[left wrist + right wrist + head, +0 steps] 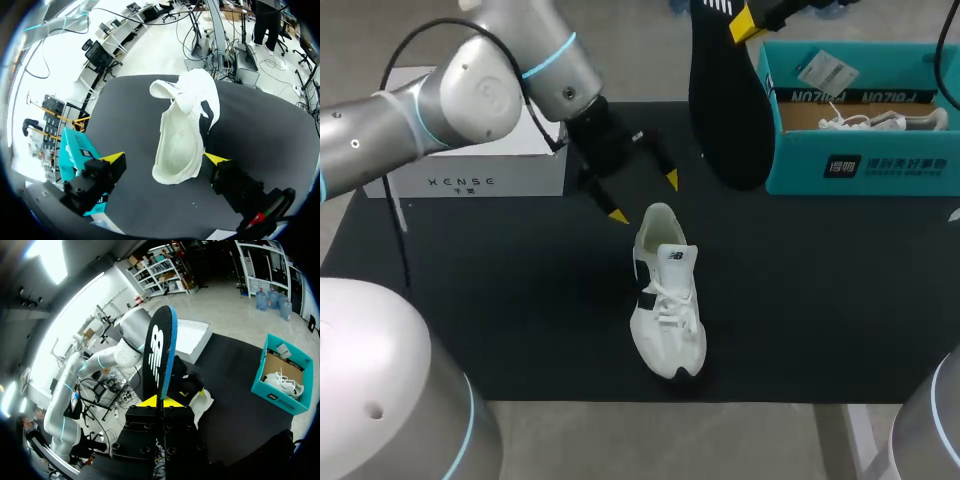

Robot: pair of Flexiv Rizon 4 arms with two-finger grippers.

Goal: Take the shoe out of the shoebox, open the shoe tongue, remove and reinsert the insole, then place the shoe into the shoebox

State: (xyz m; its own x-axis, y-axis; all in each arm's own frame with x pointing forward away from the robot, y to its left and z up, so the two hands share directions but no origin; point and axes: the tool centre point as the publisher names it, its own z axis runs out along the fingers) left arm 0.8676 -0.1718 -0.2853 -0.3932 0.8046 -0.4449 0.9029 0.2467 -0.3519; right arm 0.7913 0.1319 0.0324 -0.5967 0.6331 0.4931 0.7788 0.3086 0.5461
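Note:
A white shoe lies on the black mat, heel toward the back of the table. My left gripper stands open just behind the heel. In the left wrist view the heel of the shoe sits between the spread fingers of the left gripper, apart from both. My right gripper is shut on a black insole, which hangs over the mat beside the teal shoebox. The right wrist view shows the insole standing up from the shut right gripper, blue-edged.
A second white shoe and a paper tag lie inside the shoebox at the back right. A white box stands at the back left, behind my left arm. The mat's front edge runs close to the shoe's toe.

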